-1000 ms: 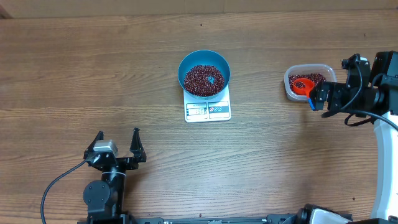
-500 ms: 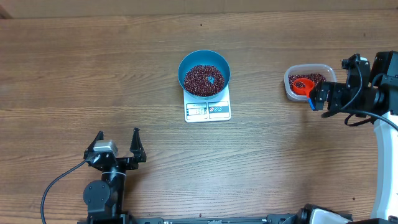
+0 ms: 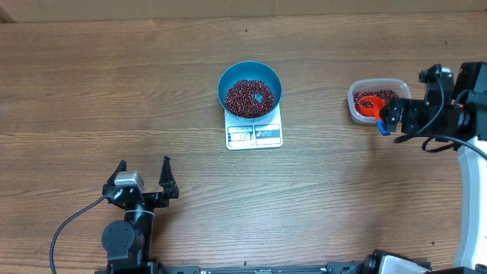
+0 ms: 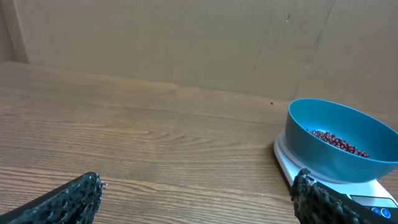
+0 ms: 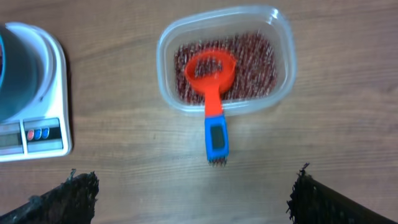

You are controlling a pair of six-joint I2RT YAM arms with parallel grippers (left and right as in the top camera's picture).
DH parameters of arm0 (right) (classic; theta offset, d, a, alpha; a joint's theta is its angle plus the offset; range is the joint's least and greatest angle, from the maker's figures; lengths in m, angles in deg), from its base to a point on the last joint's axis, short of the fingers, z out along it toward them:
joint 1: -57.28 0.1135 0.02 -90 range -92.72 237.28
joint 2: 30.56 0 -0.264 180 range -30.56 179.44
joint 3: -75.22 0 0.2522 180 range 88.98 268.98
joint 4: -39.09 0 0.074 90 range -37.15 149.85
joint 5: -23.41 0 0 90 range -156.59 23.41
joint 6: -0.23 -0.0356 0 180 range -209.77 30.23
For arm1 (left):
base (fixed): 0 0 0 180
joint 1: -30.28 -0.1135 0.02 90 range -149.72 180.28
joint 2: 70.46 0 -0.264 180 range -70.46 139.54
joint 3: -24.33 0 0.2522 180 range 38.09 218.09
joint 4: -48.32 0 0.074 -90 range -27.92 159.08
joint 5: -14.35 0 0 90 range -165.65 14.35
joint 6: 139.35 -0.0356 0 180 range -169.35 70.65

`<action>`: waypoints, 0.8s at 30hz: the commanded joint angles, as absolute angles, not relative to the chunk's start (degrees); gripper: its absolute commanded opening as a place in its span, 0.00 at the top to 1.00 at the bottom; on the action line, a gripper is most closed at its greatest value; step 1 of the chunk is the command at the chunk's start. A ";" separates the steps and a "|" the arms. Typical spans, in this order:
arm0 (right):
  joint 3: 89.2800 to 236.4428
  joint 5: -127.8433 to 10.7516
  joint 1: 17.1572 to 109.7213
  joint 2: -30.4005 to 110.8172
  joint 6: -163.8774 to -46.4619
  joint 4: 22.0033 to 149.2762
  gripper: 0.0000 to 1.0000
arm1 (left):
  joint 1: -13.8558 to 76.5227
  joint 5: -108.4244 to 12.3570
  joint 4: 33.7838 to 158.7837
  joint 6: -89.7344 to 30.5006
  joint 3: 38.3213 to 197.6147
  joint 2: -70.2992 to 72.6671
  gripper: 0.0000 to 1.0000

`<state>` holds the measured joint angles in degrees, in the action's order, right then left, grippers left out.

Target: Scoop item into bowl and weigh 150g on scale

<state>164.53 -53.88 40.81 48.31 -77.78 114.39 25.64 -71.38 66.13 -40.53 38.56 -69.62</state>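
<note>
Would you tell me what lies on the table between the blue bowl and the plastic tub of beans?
Nothing: in the overhead view, only bare wooden table separates the bowl from the tub.

The beans are dark red. The bowl is light blue. The scale is white. The scoop is orange-red with a blue handle end. The tub is clear. The table is brown wood with wavy lines. The left gripper is black.
</note>
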 commanded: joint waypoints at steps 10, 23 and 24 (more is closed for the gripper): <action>150.57 -44.39 41.53 31.96 -89.63 88.91 0.00 | 25.09 -71.77 66.33 -40.16 38.37 -70.21 0.00; 117.91 -45.51 51.78 10.03 -95.99 49.65 0.00 | 25.09 -71.77 66.33 -40.16 38.37 -70.21 0.01; 115.51 -45.51 52.30 8.59 -95.99 47.71 0.00 | 25.09 -71.77 66.33 -40.16 38.37 -70.21 0.00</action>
